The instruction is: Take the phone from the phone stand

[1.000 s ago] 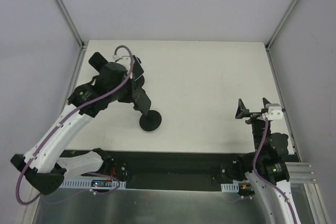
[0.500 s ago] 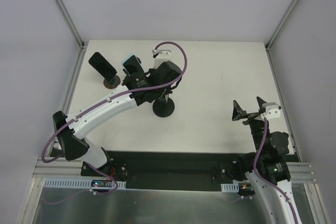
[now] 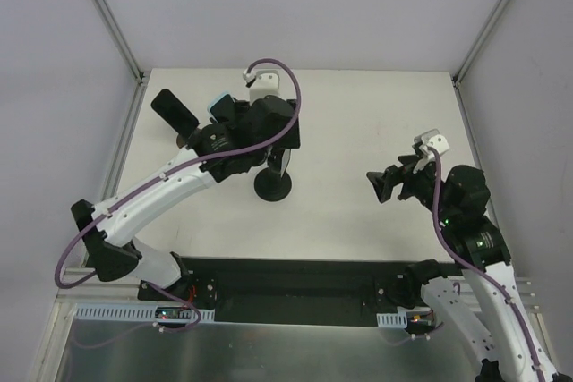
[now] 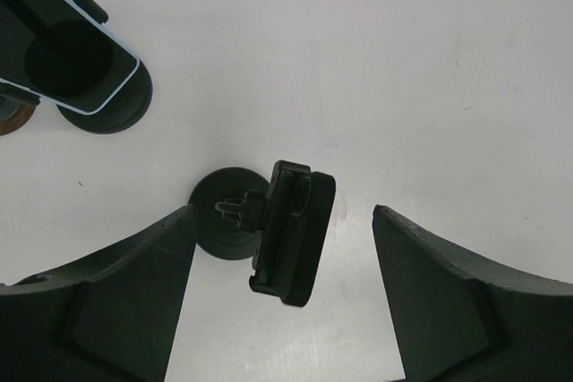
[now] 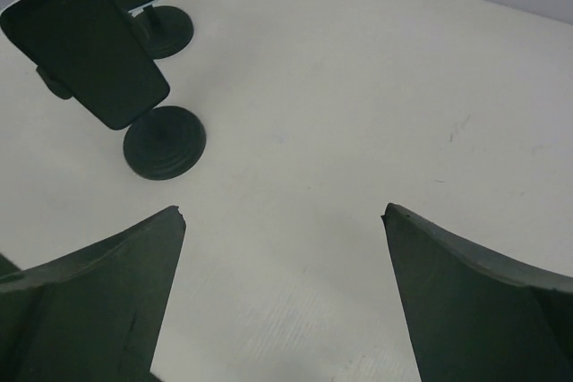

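A black phone (image 4: 291, 234) sits clamped in the middle phone stand, whose round black base (image 4: 224, 216) rests on the white table. In the right wrist view the same phone (image 5: 89, 51) leans over its base (image 5: 164, 142). My left gripper (image 4: 282, 212) hangs open right above it, one finger on each side and neither touching. From the top view the gripper (image 3: 273, 145) covers part of the phone and the base (image 3: 273, 187) shows. My right gripper (image 3: 387, 181) is open and empty, well to the right, facing the stand.
A light-blue cased phone (image 4: 63, 51) stands on a second stand just behind and to the left. A third black phone (image 3: 175, 112) on its stand is at the far left near the table edge. The enclosure walls border the table.
My left gripper went from shut to open and now hangs over the middle stand, whose base has shifted back and to the right. The right arm swung in towards the centre.
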{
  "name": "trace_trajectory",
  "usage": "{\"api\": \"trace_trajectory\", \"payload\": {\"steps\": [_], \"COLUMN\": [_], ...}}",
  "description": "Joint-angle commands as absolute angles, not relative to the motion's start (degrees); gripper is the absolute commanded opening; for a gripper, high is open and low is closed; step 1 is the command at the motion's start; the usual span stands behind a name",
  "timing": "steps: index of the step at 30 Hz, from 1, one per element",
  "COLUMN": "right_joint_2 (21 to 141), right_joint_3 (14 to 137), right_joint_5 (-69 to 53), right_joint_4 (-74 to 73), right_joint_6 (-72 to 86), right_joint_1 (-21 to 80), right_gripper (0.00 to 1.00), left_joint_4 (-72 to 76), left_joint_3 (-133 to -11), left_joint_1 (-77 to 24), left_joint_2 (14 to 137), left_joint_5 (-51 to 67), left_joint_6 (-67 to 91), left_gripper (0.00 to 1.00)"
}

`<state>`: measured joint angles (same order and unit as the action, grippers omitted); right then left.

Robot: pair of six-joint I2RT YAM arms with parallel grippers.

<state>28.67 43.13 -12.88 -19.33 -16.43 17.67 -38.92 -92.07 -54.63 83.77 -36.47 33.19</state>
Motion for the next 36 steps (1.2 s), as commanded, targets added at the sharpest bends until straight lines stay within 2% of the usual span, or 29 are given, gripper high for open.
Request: {"api": "trace_trajectory", "payload": {"steps": [1,5,9,15,19,22,25,30,33,36], "right_joint_2": [34.26,41.81,50.34,61.42,71.16,76.88,82.15,89.64,92.63,94.04], "right_joint_3": [50.35,55.19,62.64,72.49,81.62,85.59,90.43,95.44,96.33,96.68], "right_joint_5": [-19.77,-27.32,-24.27,3.71,16.85,26.0,31.63,38.48,38.32,38.5], "right_joint_4": [-25.39,-26.19,-29.51,-33.04,-34.01,-33.58,-32.79,-33.75,-33.92,-34.19], "right_joint_6": [-12.93,-8.63,-0.71,2.19,5.53,7.12,8.17,10.81,11.34,10.99], "right_joint_1": [18.02,18.02,20.21,36.89,48.92,55.6,60.01,62.14,62.58,62.84], "right_gripper": [0.96,0.96,0.96,0.96,0.96,0.96,0.96,0.96,0.99,0.88], "left_joint_4": [-32.18,-26.21,-19.62,-16.09,-11.35,-7.04,-7.73,-8.0,-8.0,-7.82], "left_joint_3": [-88.61,-82.02,-70.7,-56.37,-46.6,-39.83,-39.9,-38.24,-37.71,-37.88], "left_joint_1": [-50.82,-42.66,-37.19,-34.02,-33.84,-33.84,-33.84,-33.84,-33.84,-33.75], "left_joint_2": [74.55,64.46,54.86,42.29,35.18,33.14,33.66,33.57,33.49,34.36], "left_joint_5": [-31.24,-18.4,-12.66,-12.04,-11.43,-9.67,-9.22,-8.53,-6.42,-3.87], "left_joint_6": [28.49,22.78,12.7,0.8,-2.11,-3.07,-4.57,-6.94,-6.5,-6.33], "left_gripper": [0.8,0.84,0.88,0.92,0.93,0.94,0.96,0.98,0.98,0.98]}}
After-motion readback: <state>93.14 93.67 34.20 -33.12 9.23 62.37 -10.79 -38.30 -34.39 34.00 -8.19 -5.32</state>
